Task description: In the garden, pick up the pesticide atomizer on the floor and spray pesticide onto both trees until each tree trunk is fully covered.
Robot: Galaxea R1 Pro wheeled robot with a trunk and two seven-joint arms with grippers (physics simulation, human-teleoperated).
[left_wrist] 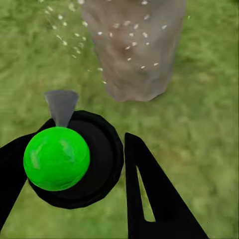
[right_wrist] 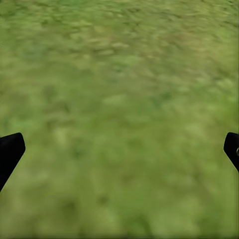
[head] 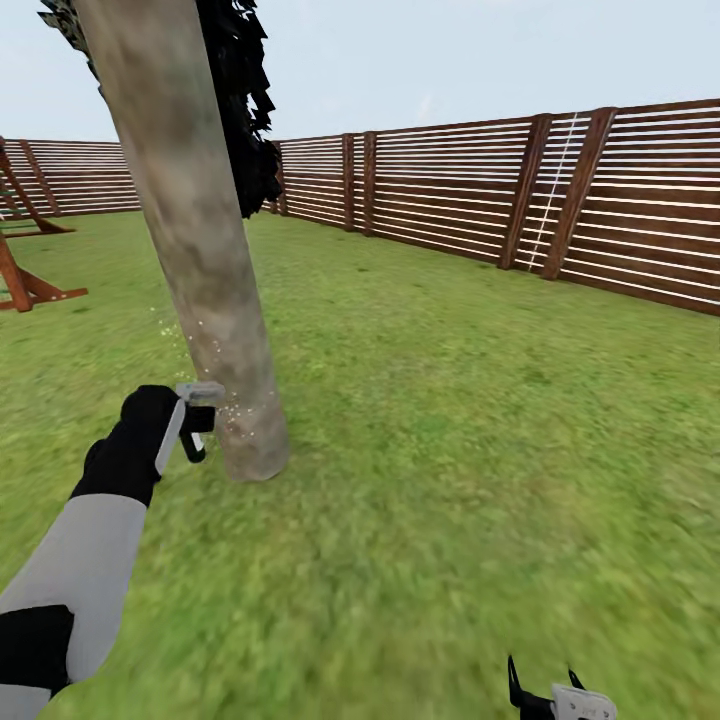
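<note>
Jaws of the left gripper (left_wrist: 74, 174) clamp the atomizer (left_wrist: 56, 158), nozzle just beside the trunk (head: 200, 250), pesticide (left_wrist: 124, 35) specks drifting onto bark. Right gripper (head: 545, 690) hangs wide open over grass (head: 480, 420). Fence (head: 600, 200) behind; no writing legible.

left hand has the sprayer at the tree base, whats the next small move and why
Probably move the left hand a little to the right, across the trunk, keeping the atomizer aimed at the tree trunk. The pesticide specks cluster low, near the trunk's base beside the nozzle, and some drift past the trunk's left side. The right hand hangs open over the grass, so it isn't needed.
</note>
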